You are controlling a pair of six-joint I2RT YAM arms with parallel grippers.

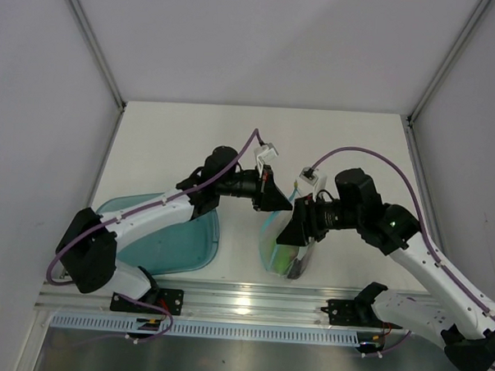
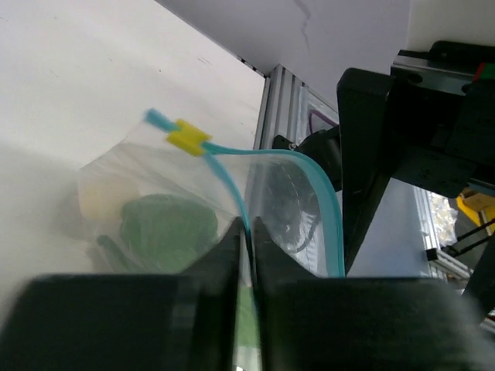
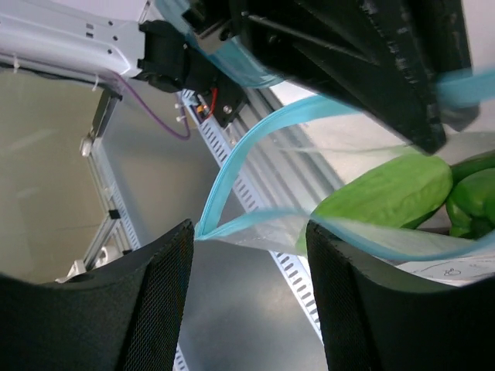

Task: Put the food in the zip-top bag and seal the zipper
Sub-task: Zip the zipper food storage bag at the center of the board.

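The clear zip-top bag hangs between both grippers near the table's front edge. My left gripper is shut on its light-blue zipper, just below a yellow slider. Food shows through the plastic: a round green piece in the left wrist view, a long green vegetable and another green piece in the right wrist view. My right gripper is open, with the zipper's end lying between its fingers and the two strips parted there. From above, the left gripper and right gripper nearly meet.
A translucent teal tray lies at the front left under the left arm. The aluminium rail runs along the table's near edge just below the bag. White walls enclose the table on three sides.
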